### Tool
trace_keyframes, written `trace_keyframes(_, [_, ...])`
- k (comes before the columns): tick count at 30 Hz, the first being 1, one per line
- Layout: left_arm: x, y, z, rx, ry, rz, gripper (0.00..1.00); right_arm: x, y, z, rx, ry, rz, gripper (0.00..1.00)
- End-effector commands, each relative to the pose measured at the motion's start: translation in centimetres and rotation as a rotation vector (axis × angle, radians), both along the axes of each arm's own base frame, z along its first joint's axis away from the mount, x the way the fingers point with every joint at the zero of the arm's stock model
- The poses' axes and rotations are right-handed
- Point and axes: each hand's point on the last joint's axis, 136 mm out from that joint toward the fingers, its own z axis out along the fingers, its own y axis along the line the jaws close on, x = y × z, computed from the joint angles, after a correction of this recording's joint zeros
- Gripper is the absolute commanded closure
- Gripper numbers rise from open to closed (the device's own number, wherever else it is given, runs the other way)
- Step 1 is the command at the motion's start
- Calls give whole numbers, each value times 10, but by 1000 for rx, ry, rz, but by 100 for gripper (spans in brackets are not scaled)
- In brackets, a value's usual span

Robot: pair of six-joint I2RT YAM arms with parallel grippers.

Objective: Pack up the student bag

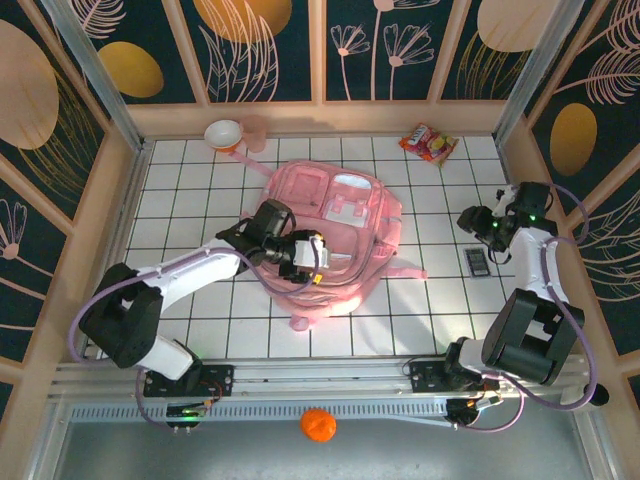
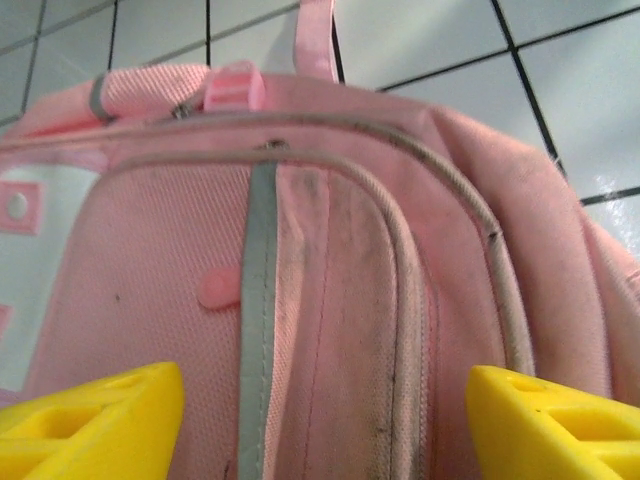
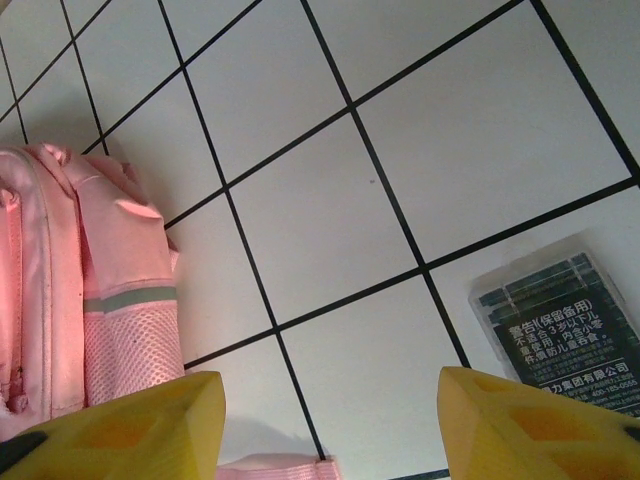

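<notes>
Top view, item: the student bag (image 1: 335, 215) is laid flat, front pockets up, at the middle of the table (image 1: 190, 190).
Top view, left pincer (image 1: 317, 260): poised over the bag's near-left part, released, nothing gripped.
Top view, right pincer (image 1: 472, 222): held at the right side, well apart from the bag, just beyond a dark packet (image 1: 477, 262).
Top view, other stock: a snack packet (image 1: 428, 143) and a bowl (image 1: 223, 132) lie near the far wall; an orange ball (image 1: 318, 424) sits on the near ledge.
Top view, room: white tiles with dark grid lines are enclosed by dark floral wall panels (image 1: 260, 45) in a pale wooden frame.
Left wrist view, fingers (image 2: 100, 420): yellow and spread wide, with pink fabric below and between them.
Left wrist view, step judged: a pocket is probably to be opened. The curved zip seam (image 2: 400, 250) should be followed to its pull, which cannot be made out; a small pink tab (image 2: 215, 290) beside the grey stripe (image 2: 260, 300) may serve.
Left wrist view, caution: soft fabric is likely to bunch, so one thin layer should be pinched and drawn along the seam, not lifted.
Right wrist view, state: the jaws are released over bare tile, the packet lying to the right and the bag's side pocket to the left.
</notes>
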Motion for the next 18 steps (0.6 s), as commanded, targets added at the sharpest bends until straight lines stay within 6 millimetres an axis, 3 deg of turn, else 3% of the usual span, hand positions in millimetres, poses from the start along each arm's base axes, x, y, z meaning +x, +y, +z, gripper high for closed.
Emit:
trace_keyframes(1, [11,0,-6,17,-33,15,31,-1,8,6,5,-30,23,42])
trace_keyframes(4, [21,-1,-2,12,-68,44,43,0,10,8,3,-37,28,42])
trace_keyframes(5, [25,-2,6,-4,-80,60,52,0,11,10,4,-43,31,42])
trace_keyframes(10, [17,-16,71,-251,-114,49,99,6,18,30,18,-118,68,42])
trace_keyframes(15, [5,-15,89,-396,2,-22,100,18,45,70,-17,-324,183,42])
trace_keyframes(18, [3,-11,95,-444,15,-52,100,15,95,103,-64,-540,399,40])
